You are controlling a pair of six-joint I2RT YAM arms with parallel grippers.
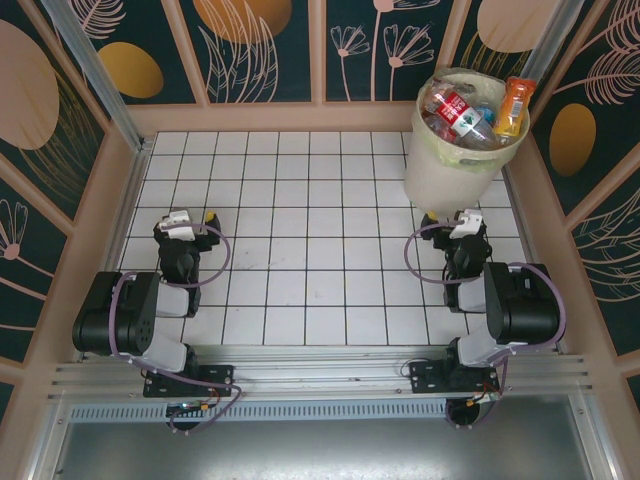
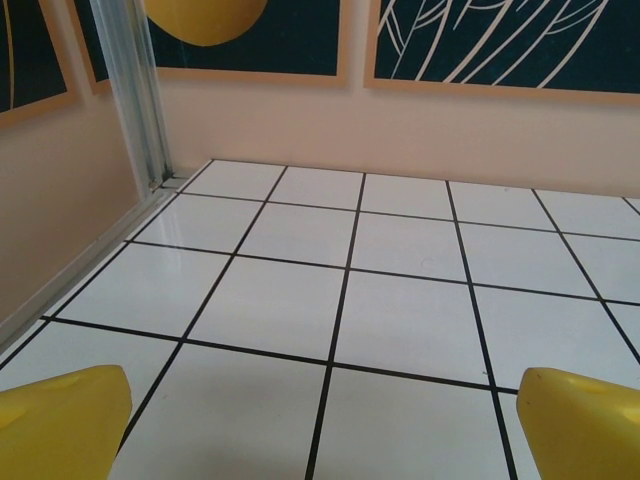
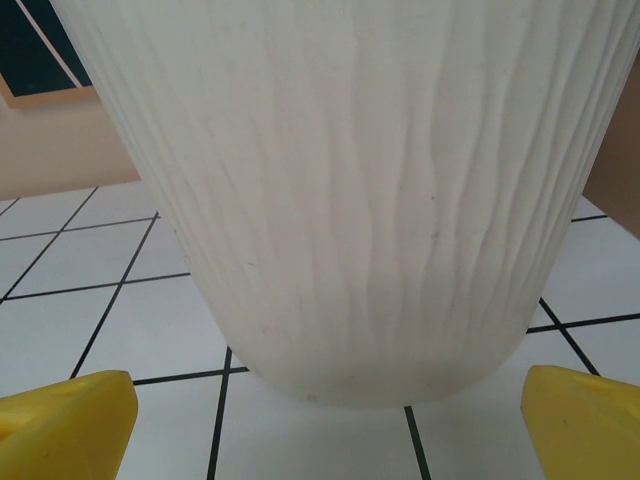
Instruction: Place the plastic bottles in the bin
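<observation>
The bin (image 1: 450, 170), a large cream bucket, stands at the back right of the tiled table. Several plastic bottles (image 1: 462, 115) fill it to the rim, and an orange one (image 1: 511, 106) pokes up at its right side. My right gripper (image 1: 462, 216) rests just in front of the bin's base, open and holding nothing; in the right wrist view the bin wall (image 3: 350, 180) rises close ahead between the yellow fingertips (image 3: 75, 415). My left gripper (image 1: 195, 218) sits folded at the near left, open over bare tiles, its yellow fingertips (image 2: 60, 420) wide apart.
Peach walls with dark floral panels enclose the white tiled floor (image 1: 300, 230). A metal post (image 2: 135, 90) stands in the far left corner. An aluminium rail (image 1: 320, 380) carries both arm bases along the near edge.
</observation>
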